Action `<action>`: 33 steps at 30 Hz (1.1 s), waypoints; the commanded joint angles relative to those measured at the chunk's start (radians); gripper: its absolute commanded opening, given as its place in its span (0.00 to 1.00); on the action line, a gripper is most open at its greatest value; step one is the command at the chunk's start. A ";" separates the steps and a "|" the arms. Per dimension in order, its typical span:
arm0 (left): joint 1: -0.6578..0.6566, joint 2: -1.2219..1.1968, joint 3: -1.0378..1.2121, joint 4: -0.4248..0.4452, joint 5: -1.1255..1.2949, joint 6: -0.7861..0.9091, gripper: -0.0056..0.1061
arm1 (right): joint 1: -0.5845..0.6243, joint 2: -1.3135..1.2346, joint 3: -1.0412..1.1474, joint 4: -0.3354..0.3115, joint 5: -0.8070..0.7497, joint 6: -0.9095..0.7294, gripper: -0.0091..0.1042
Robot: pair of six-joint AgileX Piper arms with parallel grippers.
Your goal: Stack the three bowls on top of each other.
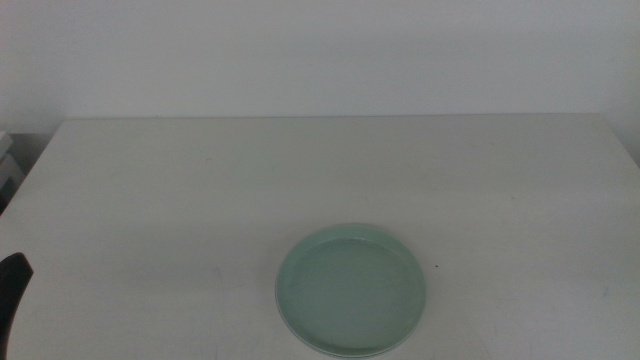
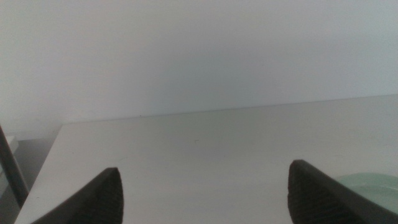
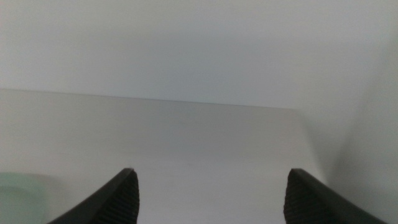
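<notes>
A mint green bowl point(image 1: 351, 291) sits on the table near the front edge, a little right of centre. A thin pale edge shows under its front rim. No grey or white bowl shows anywhere on its own. My left gripper point(image 2: 205, 168) is open and empty, raised over the table's left front, where one dark jaw shows in the middle view point(image 1: 12, 290). The green bowl's rim point(image 2: 373, 185) shows beside it. My right gripper point(image 3: 211, 171) is open and empty, out of the middle view, with the green bowl's rim point(image 3: 22, 194) at the picture's edge.
The white table point(image 1: 320, 180) runs back to a plain white wall. Its left edge point(image 2: 43, 174) and right edge point(image 3: 314, 149) show in the wrist views. Something pale stands off the table's left side point(image 1: 8, 165).
</notes>
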 commanded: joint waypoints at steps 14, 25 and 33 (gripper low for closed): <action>0.001 0.009 -0.027 -0.009 -0.081 -0.012 0.85 | -0.278 -0.059 0.115 0.246 -0.236 -0.272 0.60; 0.001 0.009 -0.027 -0.009 -0.081 -0.012 0.85 | -0.278 -0.300 0.368 0.305 -0.239 -0.272 0.60; 0.001 -0.037 0.180 -0.007 -0.207 -0.012 0.85 | -0.278 -0.299 0.396 0.309 -0.186 -0.272 0.60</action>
